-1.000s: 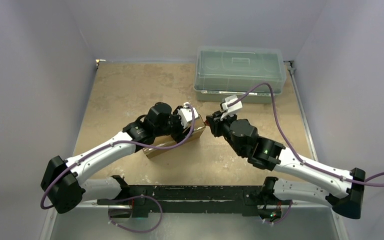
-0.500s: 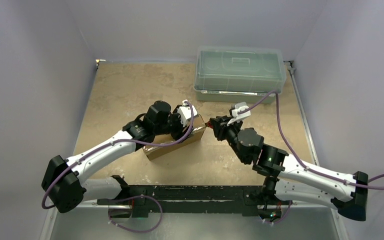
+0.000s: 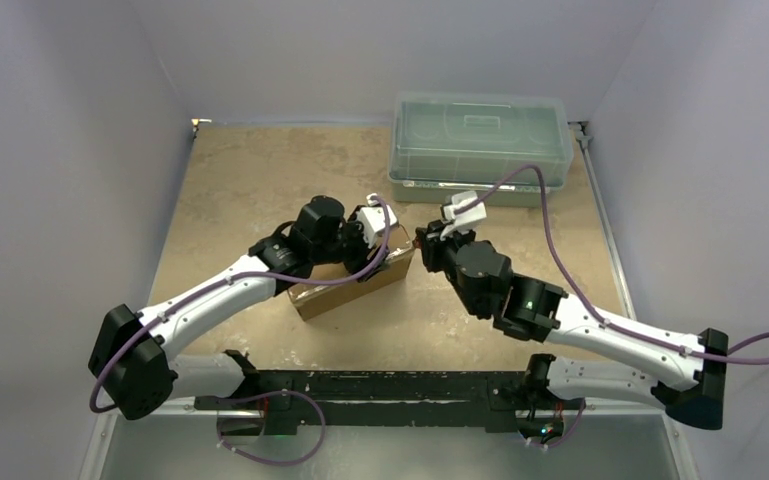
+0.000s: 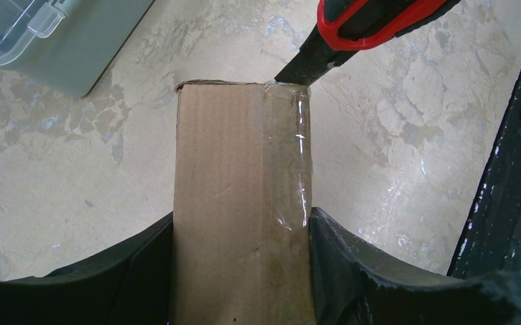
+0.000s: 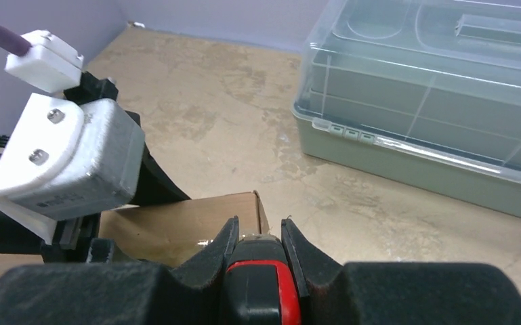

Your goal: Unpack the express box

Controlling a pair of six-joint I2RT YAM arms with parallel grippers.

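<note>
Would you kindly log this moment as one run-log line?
left gripper: shut on express box | right gripper: shut on utility knife | blade tip at box's taped end

My white-and-black left arm (image 3: 210, 300) and right arm (image 3: 600, 335) reached inward, wrists close together. The left tool (image 4: 240, 237) clamped the brown cardboard express box (image 4: 223, 169), and the right tool (image 5: 259, 233) gripped a red-and-black utility knife (image 4: 366, 20).

The top camera overlooks the whole table (image 3: 230, 180). Both wrist cameras are close in, the left looking down on the express box (image 4: 240, 203), the right toward the back wall.
</note>
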